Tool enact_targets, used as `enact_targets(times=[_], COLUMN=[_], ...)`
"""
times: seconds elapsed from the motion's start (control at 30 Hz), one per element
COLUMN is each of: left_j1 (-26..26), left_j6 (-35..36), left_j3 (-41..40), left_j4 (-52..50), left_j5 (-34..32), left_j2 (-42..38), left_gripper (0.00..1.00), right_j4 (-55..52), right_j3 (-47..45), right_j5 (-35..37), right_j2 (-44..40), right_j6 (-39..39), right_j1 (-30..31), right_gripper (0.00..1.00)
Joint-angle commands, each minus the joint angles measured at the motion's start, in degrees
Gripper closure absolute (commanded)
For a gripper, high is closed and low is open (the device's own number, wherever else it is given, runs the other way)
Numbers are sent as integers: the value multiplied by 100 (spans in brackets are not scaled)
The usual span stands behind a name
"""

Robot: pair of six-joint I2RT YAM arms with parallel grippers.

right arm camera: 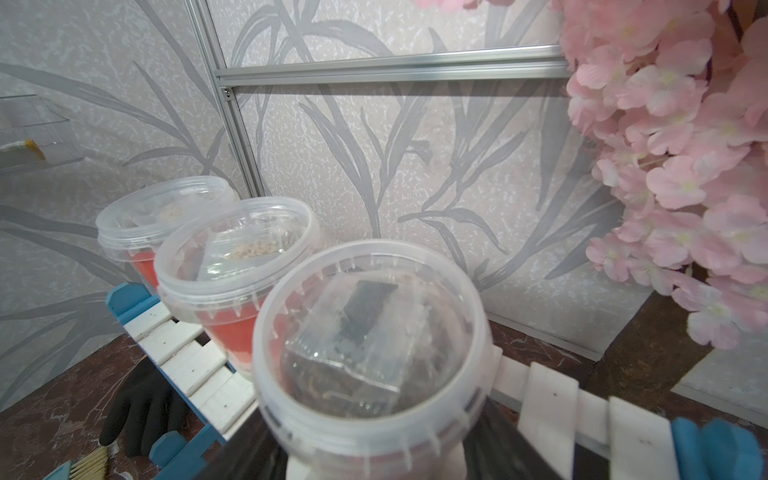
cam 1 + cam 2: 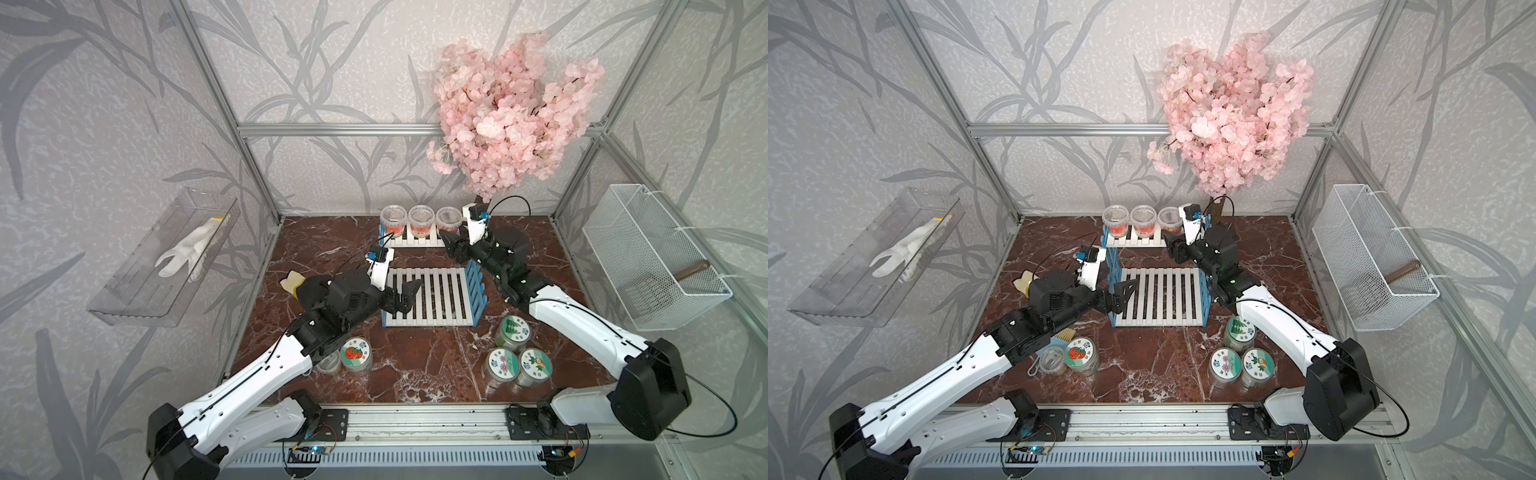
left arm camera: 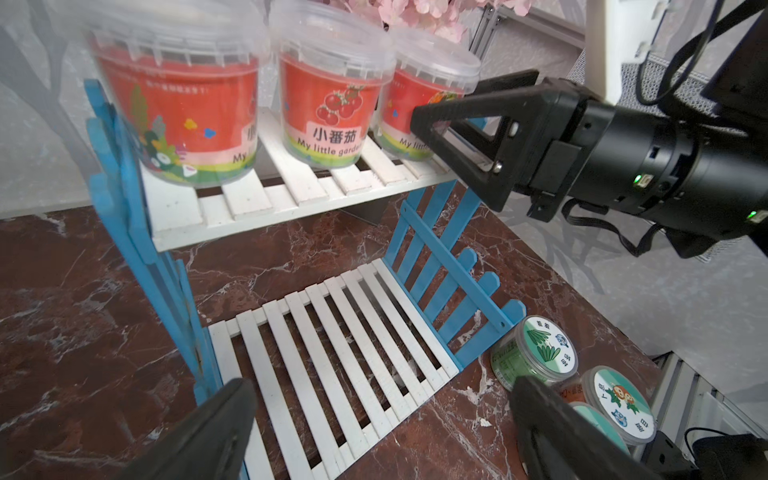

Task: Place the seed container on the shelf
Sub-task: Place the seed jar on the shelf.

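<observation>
The shelf [image 2: 428, 299] [image 2: 1158, 297] has blue ladder sides and white slatted boards. Three clear tubs with red labels stand in a row on its upper board [image 3: 291, 195]. The seed container [image 2: 449, 219] [image 2: 1169, 219] [image 3: 428, 95] [image 1: 370, 332] is the one at the right end of that row, resting on the slats. My right gripper [image 2: 451, 245] [image 1: 374, 457] reaches in from the right, its black fingers [image 3: 469, 137] hugging the container's sides. My left gripper [image 2: 407, 296] [image 2: 1123, 297] [image 3: 380, 382] hangs open and empty over the lower board's left front corner.
Several lidded jars [image 2: 514, 332] [image 2: 356, 355] stand on the marble floor in front of the shelf. A pink blossom tree [image 2: 515, 112] rises behind the right arm. A white wire basket [image 2: 648, 257] and a clear wall tray [image 2: 166, 257] hang on the side walls. A black glove [image 1: 141, 407] lies left of the shelf.
</observation>
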Motion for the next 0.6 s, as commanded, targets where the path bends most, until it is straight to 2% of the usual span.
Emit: enact_targets(times=[0.0,0.57], left_j1=[25,22], left_j6=[185,225], left_j3=[277,307], left_j4=[411,439], left_j5=[154,309], left_j2=[113,216], left_gripper=[0,0], right_j4=[-19,22], right_j3=[80,128], right_j5=[76,160], right_j2=[-186,-94], right_j6=[82,8], right_j1=[-26,-27], right_gripper=[33,34])
